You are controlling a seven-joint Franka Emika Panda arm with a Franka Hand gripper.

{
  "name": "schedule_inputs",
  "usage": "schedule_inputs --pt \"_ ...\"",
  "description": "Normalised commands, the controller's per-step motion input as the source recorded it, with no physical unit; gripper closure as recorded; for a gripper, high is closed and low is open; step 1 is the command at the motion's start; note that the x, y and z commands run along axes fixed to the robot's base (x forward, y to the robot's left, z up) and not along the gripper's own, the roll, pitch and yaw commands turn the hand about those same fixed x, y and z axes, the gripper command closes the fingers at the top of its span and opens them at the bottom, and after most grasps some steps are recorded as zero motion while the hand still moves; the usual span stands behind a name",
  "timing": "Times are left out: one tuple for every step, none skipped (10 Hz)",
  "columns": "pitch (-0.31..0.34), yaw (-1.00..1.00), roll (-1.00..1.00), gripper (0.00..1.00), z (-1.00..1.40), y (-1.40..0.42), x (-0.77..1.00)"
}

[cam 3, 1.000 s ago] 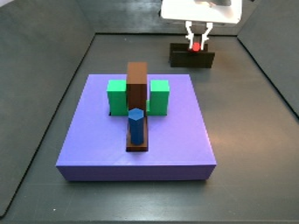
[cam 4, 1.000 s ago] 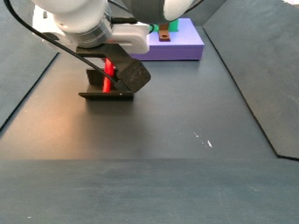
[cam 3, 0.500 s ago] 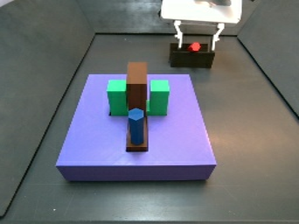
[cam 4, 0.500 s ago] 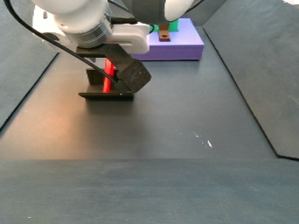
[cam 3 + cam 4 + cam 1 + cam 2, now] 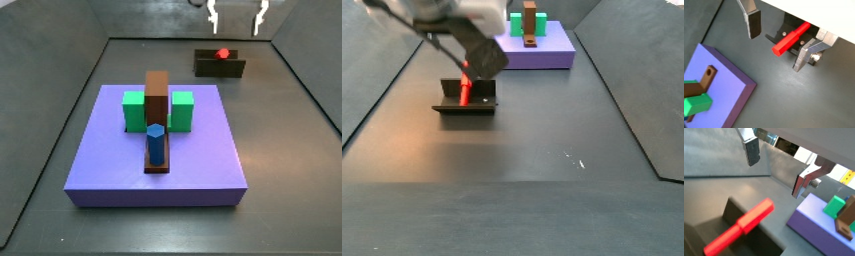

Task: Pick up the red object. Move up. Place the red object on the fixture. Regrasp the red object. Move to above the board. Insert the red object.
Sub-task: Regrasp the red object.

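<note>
The jaws (image 5: 777, 44) are standing wide open with nothing between the two silver plates, and in both wrist views (image 5: 776, 172) the fingers (image 5: 753, 22) are showing bare dark pads. Straight below that gap, the red object (image 5: 791, 38) is lying propped at a slant in the fixture (image 5: 784, 31), clear of both fingers. In a wrist view it is showing as a long red bar (image 5: 740, 226) leaning out of the dark holder (image 5: 711, 228). In a side view only the two fingertips (image 5: 237, 16) are poking in from above, well over the fixture (image 5: 221, 65) and the red object (image 5: 222, 53) sitting in it. Farther out from the jaws, the purple board (image 5: 158, 165) is resting on the dark surface (image 5: 294, 190), carrying its green blocks (image 5: 135, 110), the brown upright (image 5: 158, 98) and the blue hexagonal peg (image 5: 156, 143).
</note>
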Motion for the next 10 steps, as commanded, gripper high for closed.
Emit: schedule_inputs --pt "0.211 0.03 0.83 0.00 0.76 -0.11 -0.10" --pt "0.294 0.04 1.00 0.00 0.49 -0.12 -0.17" --pt "0.329 0.05 1.00 0.00 0.16 -0.15 -0.20" --pt "0.331 0.03 1.00 0.00 0.13 -0.14 -0.19" --pt "0.277 0.00 1.00 0.00 0.10 -0.13 -0.08" --pt "0.031 0.04 1.00 0.00 0.00 -0.27 0.15" --pt "0.000 0.13 1.00 0.00 0.00 -0.27 0.23" --pt "-0.029 0.20 1.00 0.00 0.00 -0.27 0.22" --pt "-0.100 0.22 1.00 0.00 0.00 -0.25 0.12" --pt "-0.086 0.22 1.00 0.00 0.00 -0.24 0.12"
